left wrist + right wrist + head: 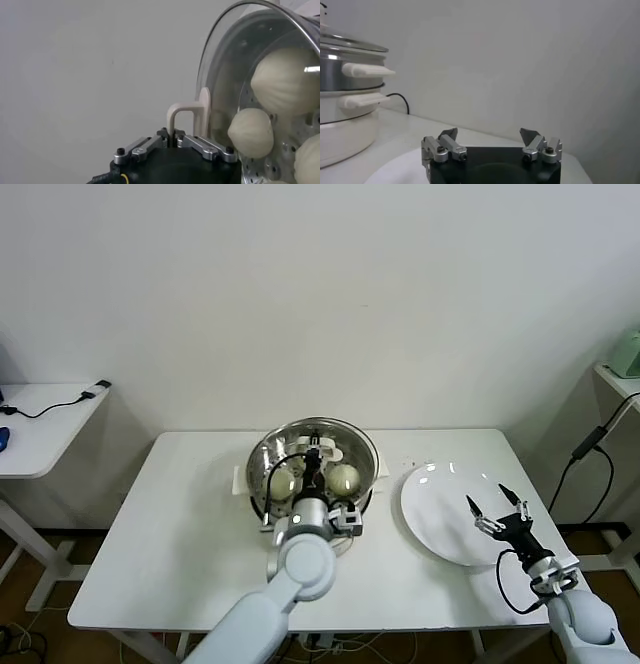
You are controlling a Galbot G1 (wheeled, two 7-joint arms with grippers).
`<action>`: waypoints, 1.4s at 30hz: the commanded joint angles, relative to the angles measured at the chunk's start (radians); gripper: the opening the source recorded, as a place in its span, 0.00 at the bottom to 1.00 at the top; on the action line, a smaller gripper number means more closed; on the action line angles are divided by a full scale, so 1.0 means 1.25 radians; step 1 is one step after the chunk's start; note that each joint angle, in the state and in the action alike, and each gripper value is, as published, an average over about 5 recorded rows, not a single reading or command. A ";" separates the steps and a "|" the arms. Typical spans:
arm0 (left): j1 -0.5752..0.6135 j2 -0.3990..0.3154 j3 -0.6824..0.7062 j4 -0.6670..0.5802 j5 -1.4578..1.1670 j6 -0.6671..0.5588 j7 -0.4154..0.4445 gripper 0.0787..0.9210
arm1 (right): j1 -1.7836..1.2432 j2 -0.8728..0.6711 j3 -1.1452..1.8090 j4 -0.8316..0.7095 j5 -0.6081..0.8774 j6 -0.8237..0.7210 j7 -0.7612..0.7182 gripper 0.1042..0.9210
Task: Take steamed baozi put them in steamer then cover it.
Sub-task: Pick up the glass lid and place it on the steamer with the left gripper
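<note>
The steel steamer [258, 469] stands at the middle back of the table. The clear glass cover [345, 442] lies over it. Through the glass I see baozi inside [343, 478], [283, 481]. My left gripper [312, 456] is above the steamer's centre, shut on the cover's cream handle. In the left wrist view the fingers pinch the handle [187, 116] at the gripper [174, 133], and baozi [251, 132], [287, 82] show behind the glass [220, 75]. My right gripper [496, 506] is open and empty over the white plate [440, 514]. It also shows in the right wrist view [490, 134].
The white plate is bare, right of the steamer. The right wrist view shows the covered steamer [340, 75] on its cream base, and a black cable behind it. A side table [40, 419] stands at the left and a shelf at the right edge.
</note>
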 commanded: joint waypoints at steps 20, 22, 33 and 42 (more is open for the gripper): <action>0.016 -0.002 -0.019 0.020 -0.015 0.039 -0.023 0.08 | 0.000 0.006 0.007 -0.003 -0.014 0.006 -0.007 0.88; 0.016 -0.001 -0.020 0.023 -0.016 0.039 -0.025 0.08 | -0.001 0.006 0.008 -0.004 -0.014 0.007 -0.008 0.88; 0.017 0.008 -0.012 0.025 -0.010 0.039 -0.018 0.08 | -0.002 0.006 0.013 -0.006 -0.016 0.010 -0.010 0.88; 0.016 0.035 0.000 -0.029 -0.021 0.039 0.002 0.19 | -0.003 0.006 0.018 -0.009 -0.018 0.010 -0.012 0.88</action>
